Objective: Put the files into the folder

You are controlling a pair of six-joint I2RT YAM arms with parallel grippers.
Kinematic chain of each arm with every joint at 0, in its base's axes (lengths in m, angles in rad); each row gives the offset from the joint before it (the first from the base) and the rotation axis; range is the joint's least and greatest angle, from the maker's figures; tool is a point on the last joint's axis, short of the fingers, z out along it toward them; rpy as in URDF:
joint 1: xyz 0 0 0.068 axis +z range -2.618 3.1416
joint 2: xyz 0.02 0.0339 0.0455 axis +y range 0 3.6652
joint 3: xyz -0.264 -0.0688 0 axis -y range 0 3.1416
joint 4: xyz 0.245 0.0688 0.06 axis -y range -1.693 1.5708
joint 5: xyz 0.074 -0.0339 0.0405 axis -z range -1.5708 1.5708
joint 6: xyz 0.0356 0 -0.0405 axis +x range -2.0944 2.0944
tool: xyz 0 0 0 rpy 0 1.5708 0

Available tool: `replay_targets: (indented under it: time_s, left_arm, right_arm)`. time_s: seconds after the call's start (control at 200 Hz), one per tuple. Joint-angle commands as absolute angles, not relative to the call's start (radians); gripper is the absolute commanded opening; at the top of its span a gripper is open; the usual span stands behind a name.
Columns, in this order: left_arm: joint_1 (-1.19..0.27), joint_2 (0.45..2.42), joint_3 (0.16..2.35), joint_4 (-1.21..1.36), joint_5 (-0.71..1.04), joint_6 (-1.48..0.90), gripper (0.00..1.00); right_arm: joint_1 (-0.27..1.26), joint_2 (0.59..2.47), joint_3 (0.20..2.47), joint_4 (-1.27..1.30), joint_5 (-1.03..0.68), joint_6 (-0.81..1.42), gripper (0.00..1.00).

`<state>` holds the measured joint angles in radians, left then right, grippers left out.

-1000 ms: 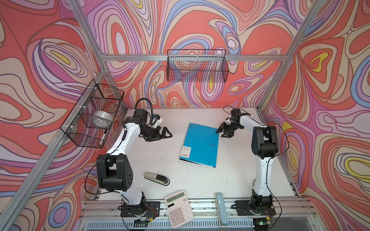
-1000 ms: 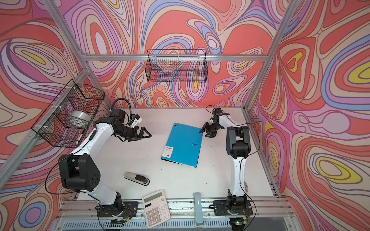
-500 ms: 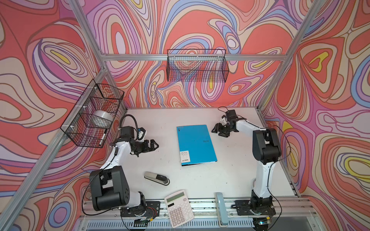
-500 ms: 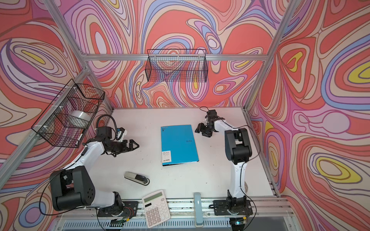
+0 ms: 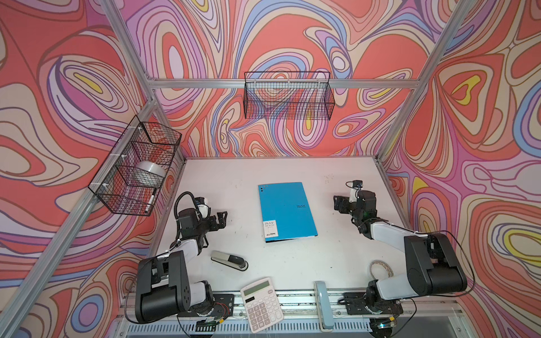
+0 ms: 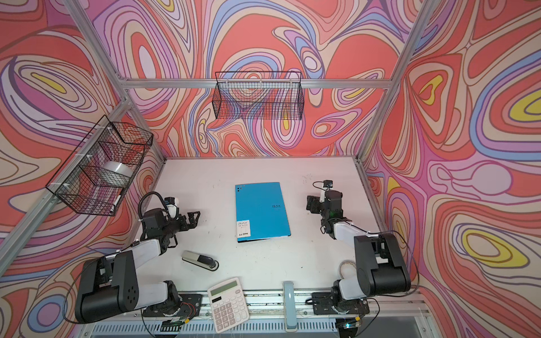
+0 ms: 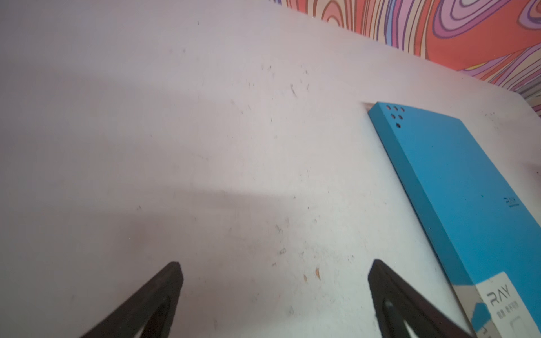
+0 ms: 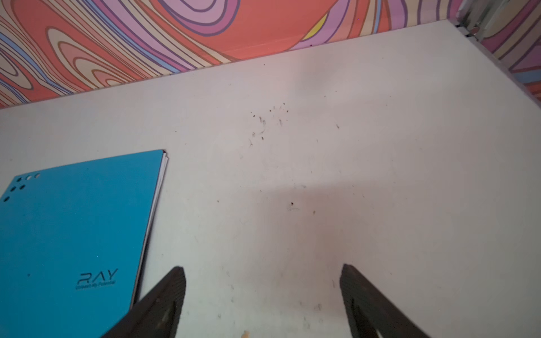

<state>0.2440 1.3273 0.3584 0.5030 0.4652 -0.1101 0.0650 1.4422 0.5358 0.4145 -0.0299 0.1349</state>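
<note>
Right wrist: folder point(image 8: 73, 234) closed, files point(image 8: 156, 202) inside | left gripper point(image 7: 275, 266), right gripper point(image 8: 263, 272) released, empty

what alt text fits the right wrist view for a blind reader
A closed bright blue thin folder lettered RAY lies flat on a white table, edges of white paper sheets showing along its open side. The dark right gripper is open over bare table beside it, holding nothing; a swirl-patterned wall stands behind.

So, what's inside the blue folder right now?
The folder lies closed and flat. The right wrist view shows white sheet edges between its covers along the open side. The top cover hides how many sheets there are and what is printed on them.
</note>
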Motion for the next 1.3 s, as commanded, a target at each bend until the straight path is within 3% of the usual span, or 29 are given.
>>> replay_targets:
  time_s: [0.0,0.085,0.185,0.29,0.386,0.496,0.576,0.671,0.836,0.886,1.297]
  left_arm:
    - [0.251,1.372,0.331,0.813,0.431,-0.16,1.0]
    - [0.251,1.398,0.321,0.864,0.41,-0.166,1.0]
    - [0.249,1.505,0.268,1.118,0.474,-0.189,1.0]
    - [0.207,1.456,0.269,1.021,0.428,-0.12,1.0]
    - [0.181,1.499,0.227,1.167,0.406,-0.11,1.0]
    - [0.147,1.502,0.201,1.175,0.348,-0.067,1.0]
    - [0.146,1.614,0.189,1.364,0.354,-0.096,1.0]
    - [0.139,1.518,0.262,1.074,0.304,-0.073,1.0]
    - [0.111,1.532,0.326,0.971,0.286,-0.049,1.0]
    - [0.101,1.546,0.334,0.98,0.306,-0.039,1.0]
    - [0.1,1.543,0.344,0.952,0.344,-0.015,1.0]
  right_arm:
    - [0.052,1.407,0.439,0.696,0.047,0.051,0.87]
    - [0.048,1.436,0.363,0.864,0.053,0.013,0.87]
    - [0.039,1.526,0.335,1.047,0.06,-0.009,0.87]
    - [0.017,1.635,0.315,1.177,0.024,0.007,0.87]
    - [-0.003,1.753,0.269,1.388,0.023,0.031,0.88]
    - [-0.049,1.742,0.275,1.353,-0.051,0.066,0.89]
    - [-0.063,1.72,0.303,1.269,-0.08,0.07,0.89]
    - [-0.068,1.719,0.329,1.217,-0.067,0.081,0.89]
    - [-0.069,1.718,0.439,1.015,-0.067,0.075,0.93]
    - [-0.069,1.717,0.435,1.019,-0.066,0.077,0.99]
    - [-0.069,1.715,0.436,1.017,-0.061,0.075,0.99]
